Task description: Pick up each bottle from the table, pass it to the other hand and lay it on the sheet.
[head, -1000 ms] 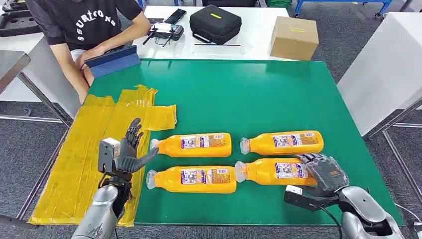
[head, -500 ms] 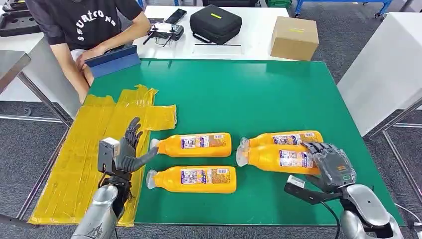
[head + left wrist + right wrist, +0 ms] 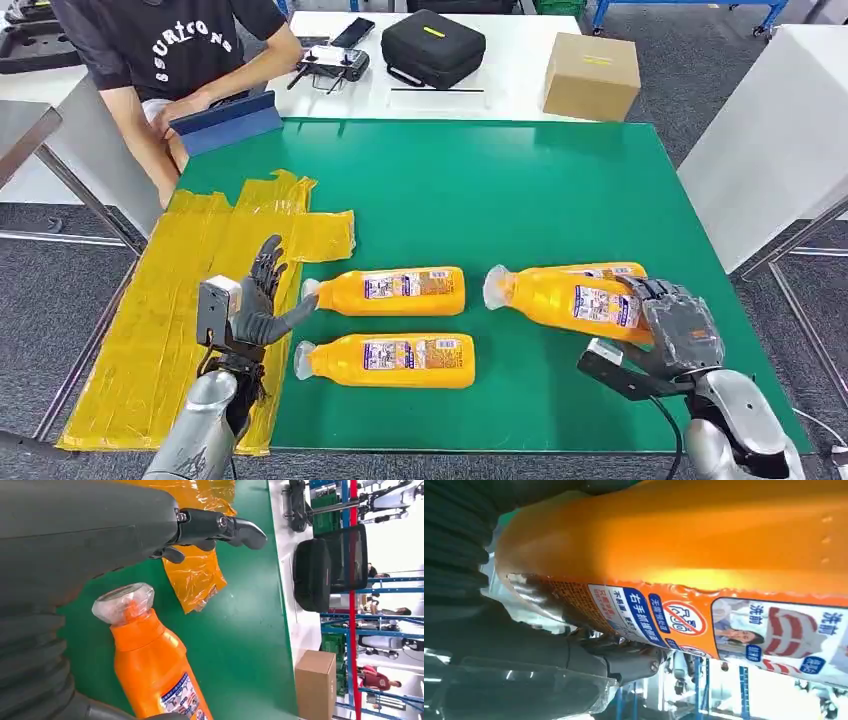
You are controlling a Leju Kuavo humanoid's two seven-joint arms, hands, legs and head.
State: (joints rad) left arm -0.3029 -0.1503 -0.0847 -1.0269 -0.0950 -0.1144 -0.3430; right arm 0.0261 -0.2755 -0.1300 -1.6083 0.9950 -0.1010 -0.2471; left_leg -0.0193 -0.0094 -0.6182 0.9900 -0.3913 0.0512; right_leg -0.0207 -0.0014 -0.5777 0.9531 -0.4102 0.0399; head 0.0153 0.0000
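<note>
My right hand (image 3: 675, 325) grips an orange bottle (image 3: 565, 297) by its base end and holds it above the green table (image 3: 520, 190), clear cap pointing left. Its label and orange body (image 3: 684, 545) sit close against the hand in the right wrist view. A second bottle (image 3: 600, 269) lies just behind it, mostly hidden. Two more orange bottles (image 3: 388, 290) (image 3: 388, 360) lie side by side at mid-table, caps to the left. My left hand (image 3: 255, 305) stands open above the yellow sheet (image 3: 190, 290), just left of those caps. The left wrist view catches the nearer bottle (image 3: 150, 665) beside my fingers (image 3: 220, 527).
A person sits at the far left corner behind a blue folder (image 3: 226, 122). On the white table beyond lie a black case (image 3: 432, 47), a controller (image 3: 335, 64) and a cardboard box (image 3: 591, 75). Another white table (image 3: 770, 130) stands to the right.
My right hand has closed on the front right bottle and lifted it off the table, carrying it up over the bottle behind. The left hand has not moved.
</note>
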